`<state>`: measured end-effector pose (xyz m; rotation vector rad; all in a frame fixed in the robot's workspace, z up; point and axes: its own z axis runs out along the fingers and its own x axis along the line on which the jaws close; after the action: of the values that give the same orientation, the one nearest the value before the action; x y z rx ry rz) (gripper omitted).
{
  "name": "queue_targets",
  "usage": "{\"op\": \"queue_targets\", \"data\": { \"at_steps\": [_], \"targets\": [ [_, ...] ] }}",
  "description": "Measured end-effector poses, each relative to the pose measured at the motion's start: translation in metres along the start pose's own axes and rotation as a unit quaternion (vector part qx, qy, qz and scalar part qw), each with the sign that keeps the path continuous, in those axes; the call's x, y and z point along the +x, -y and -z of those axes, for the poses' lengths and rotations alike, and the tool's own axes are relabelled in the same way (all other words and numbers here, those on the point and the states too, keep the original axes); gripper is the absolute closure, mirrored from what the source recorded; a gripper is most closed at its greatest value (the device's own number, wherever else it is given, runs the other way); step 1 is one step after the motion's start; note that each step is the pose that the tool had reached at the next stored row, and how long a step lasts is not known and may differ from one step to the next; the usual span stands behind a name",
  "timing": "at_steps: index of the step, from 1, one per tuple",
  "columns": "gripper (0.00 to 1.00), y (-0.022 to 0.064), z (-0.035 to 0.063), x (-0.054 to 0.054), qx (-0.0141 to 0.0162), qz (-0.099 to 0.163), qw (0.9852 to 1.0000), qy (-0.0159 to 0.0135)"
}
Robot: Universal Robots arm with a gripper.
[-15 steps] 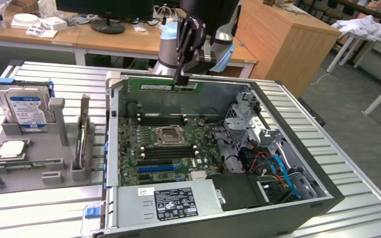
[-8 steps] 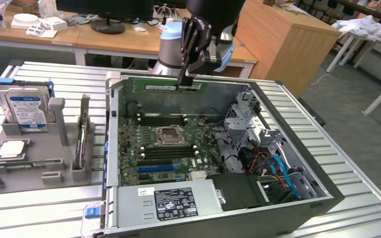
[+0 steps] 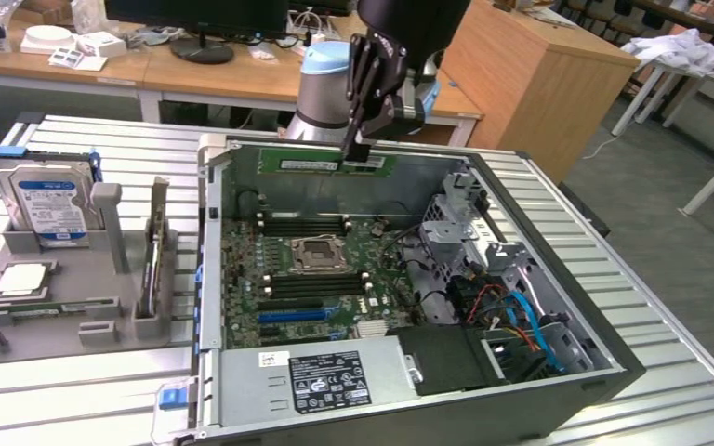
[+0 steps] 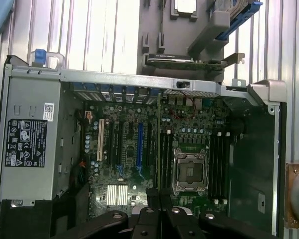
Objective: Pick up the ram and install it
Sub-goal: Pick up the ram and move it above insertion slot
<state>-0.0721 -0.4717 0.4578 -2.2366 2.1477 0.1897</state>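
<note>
Green ram (image 3: 313, 164) in gripper (image 3: 357, 156), abv case (image 3: 519, 418)

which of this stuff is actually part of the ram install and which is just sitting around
Part of the job: the ram, held by the gripper over the open computer case; the memory slots on the motherboard.
Just lying about: the hard drive, the processor chip and an upright card, all in the grey tray beside the case.
</note>
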Motion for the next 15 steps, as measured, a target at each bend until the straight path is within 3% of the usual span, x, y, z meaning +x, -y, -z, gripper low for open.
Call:
{"op": "queue_targets", "data": {
  "at_steps": [15],
  "targets": [
    [0.88,0.0053,0.0002,-0.0001,0.0,0.0,1.0,0.0001]
  ]
}}
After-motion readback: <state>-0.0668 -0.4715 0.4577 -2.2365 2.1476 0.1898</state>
